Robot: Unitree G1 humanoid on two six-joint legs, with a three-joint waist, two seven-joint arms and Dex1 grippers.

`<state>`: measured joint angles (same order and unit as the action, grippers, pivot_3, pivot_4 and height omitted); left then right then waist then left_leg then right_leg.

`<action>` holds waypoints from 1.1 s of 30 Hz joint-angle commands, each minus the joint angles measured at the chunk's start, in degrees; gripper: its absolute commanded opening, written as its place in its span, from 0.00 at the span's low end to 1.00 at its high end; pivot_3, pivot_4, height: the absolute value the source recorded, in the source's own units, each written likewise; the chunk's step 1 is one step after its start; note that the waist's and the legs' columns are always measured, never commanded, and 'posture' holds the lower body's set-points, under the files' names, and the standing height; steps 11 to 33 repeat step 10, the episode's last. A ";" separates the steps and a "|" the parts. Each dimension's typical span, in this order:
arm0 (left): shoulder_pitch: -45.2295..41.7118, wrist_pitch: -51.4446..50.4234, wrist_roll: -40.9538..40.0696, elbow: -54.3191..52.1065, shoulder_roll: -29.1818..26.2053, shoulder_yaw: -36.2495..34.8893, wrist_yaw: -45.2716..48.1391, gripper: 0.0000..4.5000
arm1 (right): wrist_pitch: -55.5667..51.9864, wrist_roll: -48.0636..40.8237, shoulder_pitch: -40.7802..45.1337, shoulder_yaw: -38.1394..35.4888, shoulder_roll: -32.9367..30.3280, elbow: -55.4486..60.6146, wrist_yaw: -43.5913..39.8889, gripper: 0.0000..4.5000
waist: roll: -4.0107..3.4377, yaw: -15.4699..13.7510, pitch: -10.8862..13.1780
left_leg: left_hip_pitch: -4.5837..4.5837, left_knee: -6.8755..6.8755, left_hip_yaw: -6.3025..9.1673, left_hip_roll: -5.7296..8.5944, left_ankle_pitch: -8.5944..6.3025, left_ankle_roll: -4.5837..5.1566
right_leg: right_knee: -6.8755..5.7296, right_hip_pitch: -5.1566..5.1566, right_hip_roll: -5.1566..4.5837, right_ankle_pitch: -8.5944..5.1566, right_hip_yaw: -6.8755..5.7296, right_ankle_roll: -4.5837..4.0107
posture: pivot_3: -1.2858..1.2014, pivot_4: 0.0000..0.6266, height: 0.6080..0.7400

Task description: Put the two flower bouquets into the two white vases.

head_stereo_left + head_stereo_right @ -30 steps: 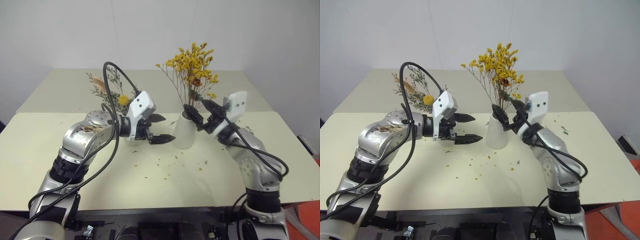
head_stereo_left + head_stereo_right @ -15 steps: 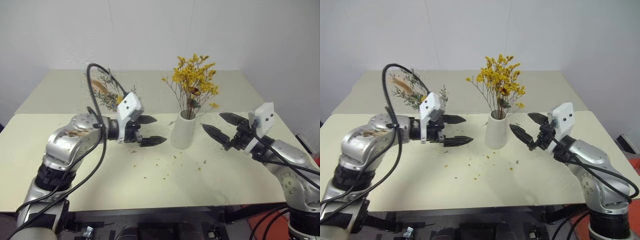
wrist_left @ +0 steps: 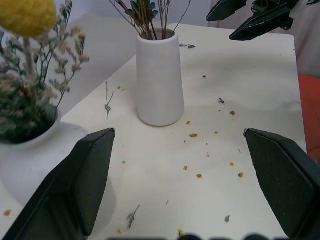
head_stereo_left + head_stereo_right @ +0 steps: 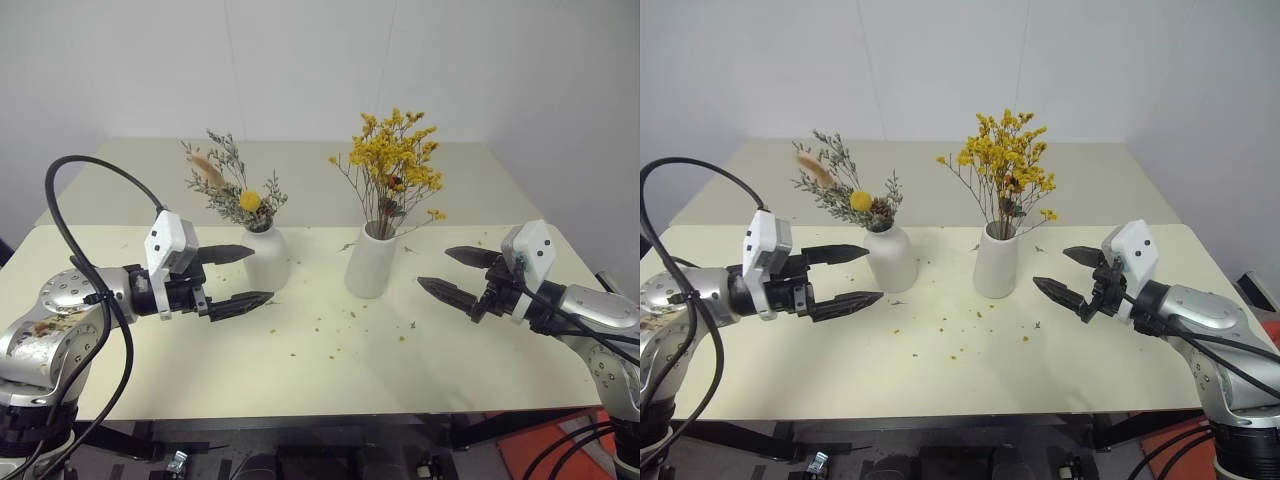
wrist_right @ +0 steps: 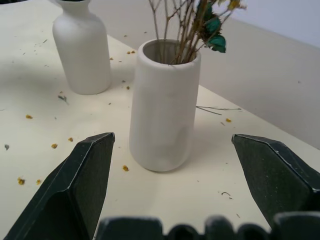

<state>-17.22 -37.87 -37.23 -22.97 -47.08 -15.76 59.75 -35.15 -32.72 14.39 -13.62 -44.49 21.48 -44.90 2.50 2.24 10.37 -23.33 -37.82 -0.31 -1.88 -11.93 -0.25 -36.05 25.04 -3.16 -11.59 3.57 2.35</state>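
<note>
The grey-green bouquet (image 4: 232, 187) with a yellow bloom stands in the rounded white vase (image 4: 266, 258) at centre left. The golden-yellow bouquet (image 4: 393, 166) stands in the straight white cylinder vase (image 4: 370, 262) at centre. My left gripper (image 4: 231, 276) hangs open just left of the rounded vase, nothing between its fingers. To the right of the cylinder vase my right gripper (image 4: 458, 273) is open and empty, pointing toward it. The wrist views show both vases, the cylinder (image 5: 164, 106) and the rounded one (image 3: 30, 150).
Yellow and green flower crumbs (image 4: 345, 322) lie scattered on the cream table (image 4: 320, 370) in front of the vases. A second table surface (image 4: 300, 165) extends behind, up to a white wall.
Both arms have drawn back and outward from the vases: the left gripper went left, uncovering the rounded vase, and the right gripper moved right, away from the yellow stems.
</note>
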 commanded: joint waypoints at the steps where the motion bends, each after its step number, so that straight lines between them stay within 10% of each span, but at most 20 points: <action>1: 1.58 3.20 -0.61 -0.09 -1.54 -3.83 1.17 1.00 | 1.06 0.18 0.68 -0.75 -1.41 0.45 -0.89 0.99 | 0.00 0.00 0.00 | 0.00 0.00 0.00 0.00 0.00 0.00 | 0.00 0.00 0.00 0.00 0.00 0.00 | 0.52 0.24 1.00; 33: 5.31 5.98 -1.06 2.13 -2.05 -5.09 2.07 1.00 | -1.44 -1.38 0.01 -1.90 -3.34 1.14 -1.84 0.99 | 0.00 -0.01 0.00 | 0.00 0.00 -0.02 -0.01 0.00 0.00 | 0.00 0.00 0.00 0.00 0.00 0.00 | 0.52 0.24 1.00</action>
